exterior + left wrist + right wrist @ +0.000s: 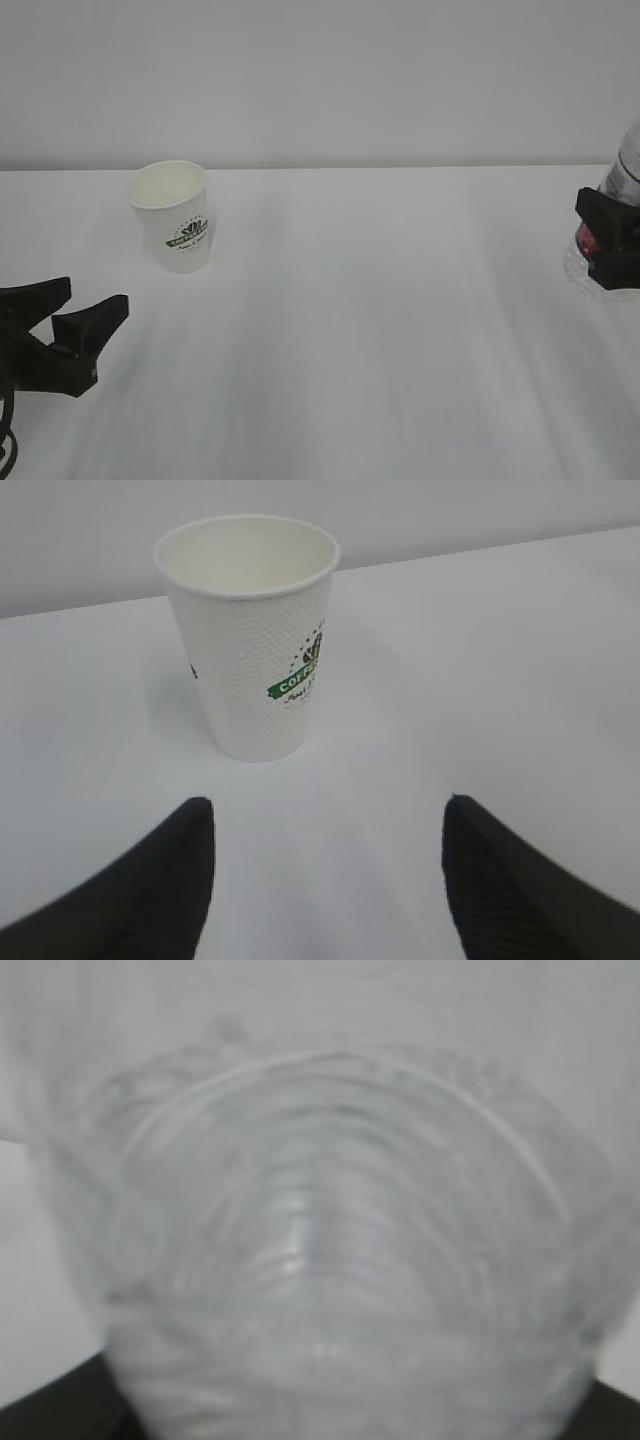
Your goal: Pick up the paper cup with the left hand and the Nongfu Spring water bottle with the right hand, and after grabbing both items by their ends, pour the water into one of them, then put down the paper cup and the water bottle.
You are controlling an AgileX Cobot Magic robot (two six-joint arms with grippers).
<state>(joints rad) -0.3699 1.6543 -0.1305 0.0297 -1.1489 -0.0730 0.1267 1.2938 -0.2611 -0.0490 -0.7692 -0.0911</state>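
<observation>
**A:** So where's the paper cup? It stands upright on the white worktop, left of the middle and toward the back wall. Green round logo on its side, cream inside, and it looks empty from the left wrist view.

**B:** And the left pincer? It sits low at the left edge of the worktop, in front of the cup and apart from it. Its jaws are spread wide with nothing between them. From the wrist camera the two black fingertips frame the cup from below, not touching it.

**A:** Right side is trickier. The water bottle is at the far right edge, mostly cut off by the frame. The right pincer has its black jaws around the bottle's lower half, over the red label.

**B:** The right wrist camera is filled with blurry clear ribbed plastic, with dark jaw tips at both bottom corners. So it's clamped on the bottle. Can't make out the water itself, or whether the bottle's base is on the worktop.
</observation>
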